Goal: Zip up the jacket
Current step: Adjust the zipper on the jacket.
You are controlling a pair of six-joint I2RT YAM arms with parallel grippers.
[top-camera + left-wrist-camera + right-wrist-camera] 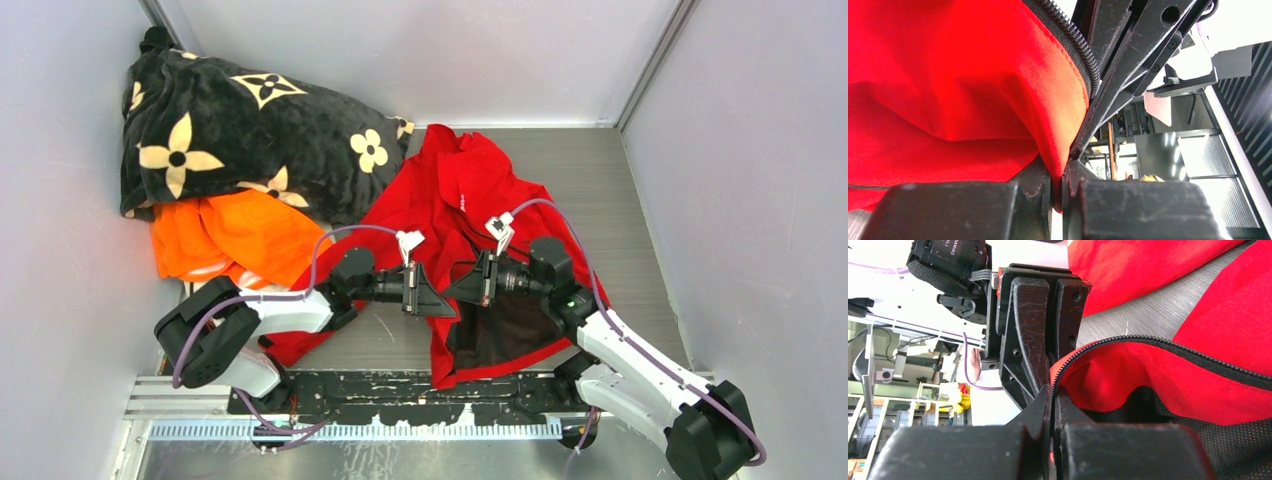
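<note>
Jacket [455, 190] sprawls mid-worktop [620, 190], thin bright red cloth rumpled from twelve o'clock down to six, one front flap turned back to show the dark mesh lining [505, 330]. Both arms meet nose to nose at the centre. The left gripper [1057, 175] is pinched narrow on a fold of smooth red fabric right beside the black toothed zip [1083, 47], and the right gripper [1052, 402] is clamped just as tight on a zip edge, teeth curving away toward three o'clock. At ten o'clock sits a plush black blanket [250, 130] with cream flowers, and a crumpled orange garment [235, 235] pokes out beneath it at nine.
</note>
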